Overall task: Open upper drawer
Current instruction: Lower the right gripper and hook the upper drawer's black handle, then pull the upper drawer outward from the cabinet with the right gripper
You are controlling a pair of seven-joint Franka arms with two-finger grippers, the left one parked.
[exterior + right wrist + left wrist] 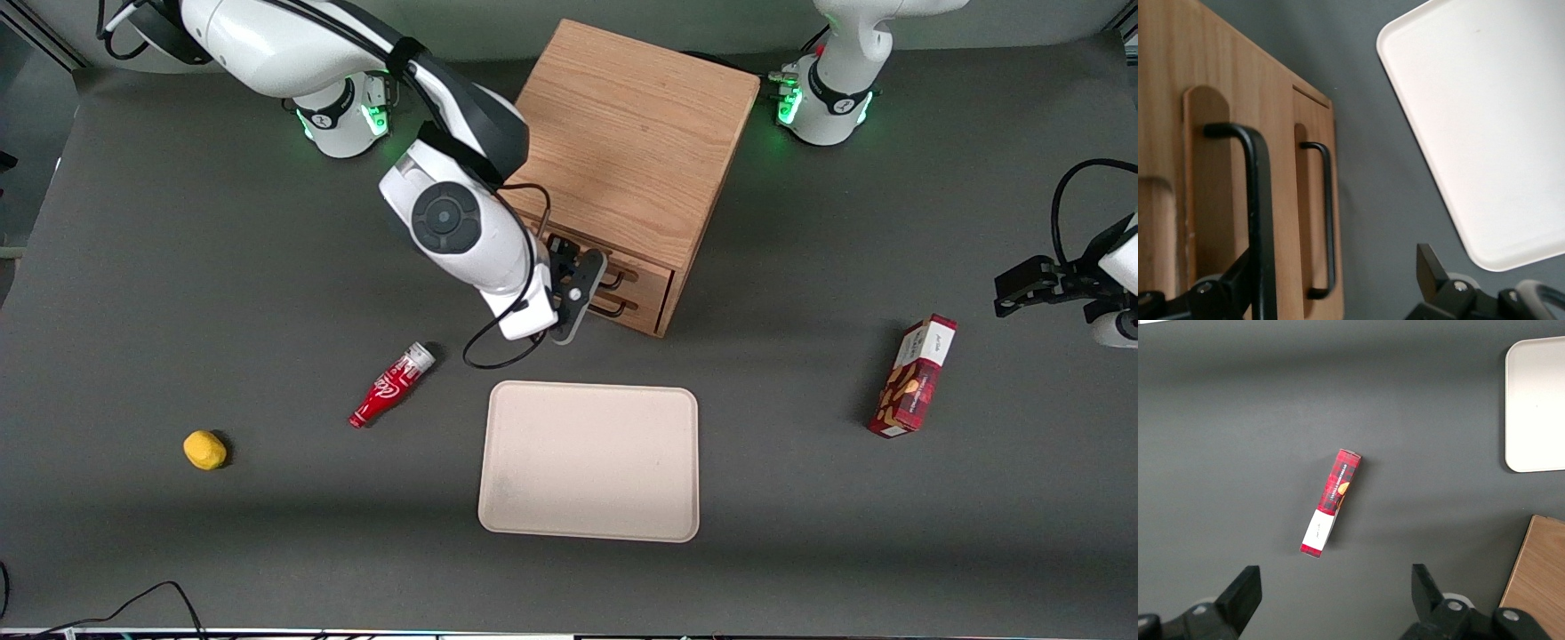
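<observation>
The wooden cabinet (622,133) stands mid-table with its drawer fronts facing the front camera. The upper drawer (645,271) (1218,173) sits pushed in, and its long black wire handle (613,277) (1260,200) shows large in the right wrist view. Below it is the lower drawer (1313,167) with its own handle (1329,220). My right gripper (589,283) (1335,273) is right in front of the drawer fronts, open wide. The upper handle's bar runs close by one finger (1238,280), inside the gap; the other finger (1428,267) hangs over the grey table.
A cream tray (589,462) (1485,133) lies on the table nearer the camera than the cabinet. A red bottle (391,385) and a yellow lump (204,450) lie toward the working arm's end. A red box (916,376) (1330,502) lies toward the parked arm's end.
</observation>
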